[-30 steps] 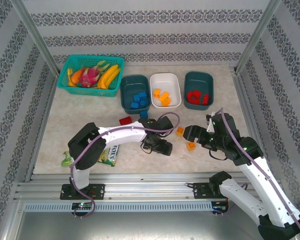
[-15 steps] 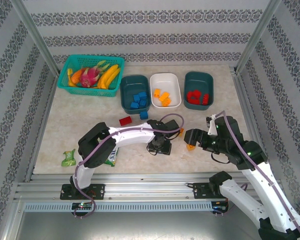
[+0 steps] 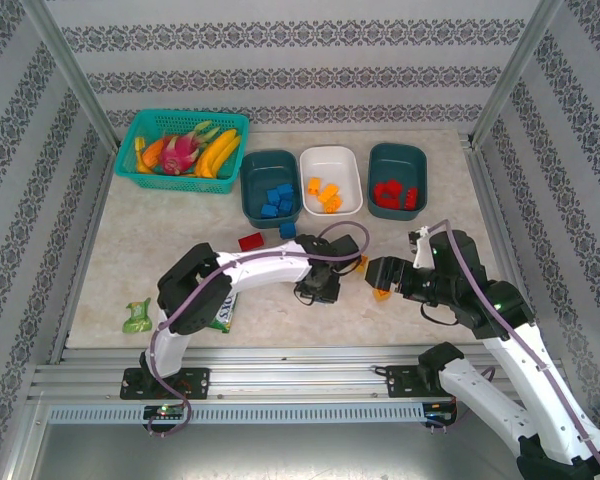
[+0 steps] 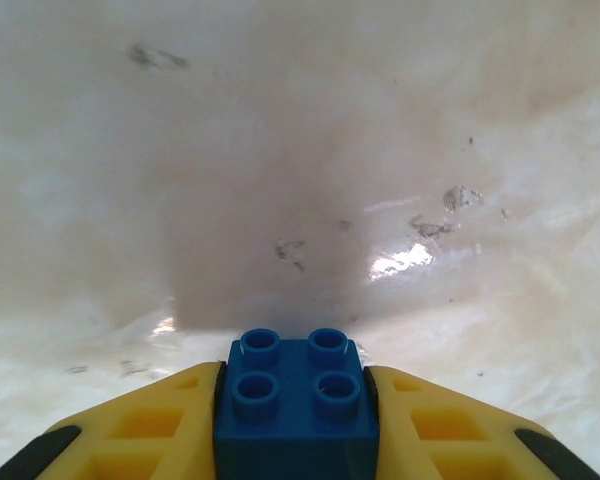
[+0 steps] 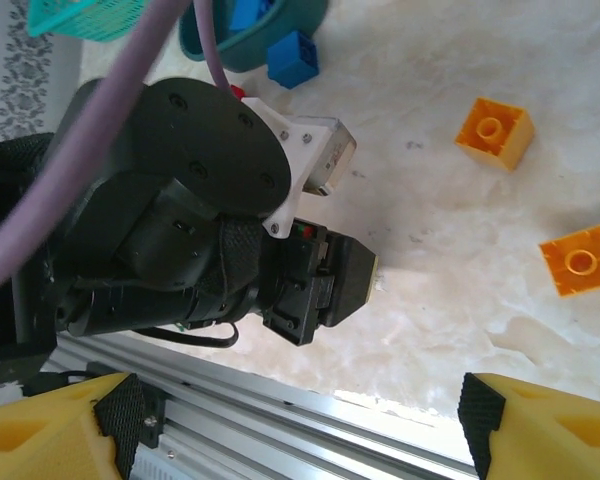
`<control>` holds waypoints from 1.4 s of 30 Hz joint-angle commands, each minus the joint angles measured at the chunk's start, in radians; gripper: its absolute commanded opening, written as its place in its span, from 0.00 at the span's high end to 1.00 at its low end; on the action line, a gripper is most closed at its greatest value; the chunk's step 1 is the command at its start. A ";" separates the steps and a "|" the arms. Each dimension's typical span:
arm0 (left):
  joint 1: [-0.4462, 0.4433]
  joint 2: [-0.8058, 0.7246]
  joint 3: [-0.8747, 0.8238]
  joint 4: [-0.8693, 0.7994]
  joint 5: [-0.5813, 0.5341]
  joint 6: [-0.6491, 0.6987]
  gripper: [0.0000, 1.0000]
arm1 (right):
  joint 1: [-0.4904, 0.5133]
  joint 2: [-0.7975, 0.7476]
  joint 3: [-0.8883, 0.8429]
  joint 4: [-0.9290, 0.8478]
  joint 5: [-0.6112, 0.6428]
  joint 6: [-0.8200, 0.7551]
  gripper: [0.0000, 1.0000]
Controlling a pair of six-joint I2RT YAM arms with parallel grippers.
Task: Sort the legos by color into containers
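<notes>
Between the yellow fingers of my left gripper sits a blue lego, four studs up, just above the table; the gripper is shut on it. From above, that gripper is at the table's middle. My right gripper stands open just right of it, nothing between its fingers. Two orange legos lie beside it. A red lego and a blue one lie before the containers: a teal tub with blue legos, a white tub with orange ones, a teal tub with red ones.
A green lattice basket of toy fruit stands at the back left. A green-yellow candy packet and a small green thing lie near the front left. My two grippers are close together, the left arm's wrist large in the right wrist view.
My left gripper has shut on the blue lego and shifted slightly. My right gripper has come a little left and nearer to the orange lego, still open.
</notes>
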 commanded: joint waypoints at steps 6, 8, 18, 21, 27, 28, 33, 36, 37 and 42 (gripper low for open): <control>0.236 -0.126 0.177 -0.127 -0.030 0.118 0.65 | -0.056 0.106 0.046 0.372 -0.184 0.050 0.14; 0.303 -0.109 0.205 -0.132 -0.022 0.145 0.65 | -0.059 0.164 0.075 0.441 -0.201 0.058 0.14; 0.550 0.148 0.497 -0.150 -0.015 0.267 0.66 | -0.075 0.452 0.223 0.565 -0.215 0.081 0.14; 0.573 0.248 0.627 -0.185 -0.055 0.293 0.67 | -0.076 0.492 0.244 0.576 -0.202 0.078 0.14; 0.599 0.364 0.726 -0.208 -0.130 0.289 0.68 | -0.075 0.505 0.236 0.544 -0.185 0.064 0.14; 0.601 0.375 0.733 -0.205 -0.129 0.290 0.68 | -0.075 0.502 0.227 0.544 -0.184 0.067 0.14; 0.600 0.389 0.749 -0.207 -0.155 0.283 0.69 | -0.076 0.483 0.186 0.548 -0.171 0.086 0.14; 0.600 0.393 0.748 -0.217 -0.165 0.273 0.69 | -0.076 0.481 0.172 0.549 -0.171 0.090 0.14; 0.601 0.395 0.747 -0.222 -0.171 0.268 0.69 | -0.076 0.483 0.170 0.548 -0.172 0.090 0.14; 0.599 0.405 0.746 -0.248 -0.195 0.253 0.69 | -0.076 0.486 0.163 0.547 -0.174 0.090 0.14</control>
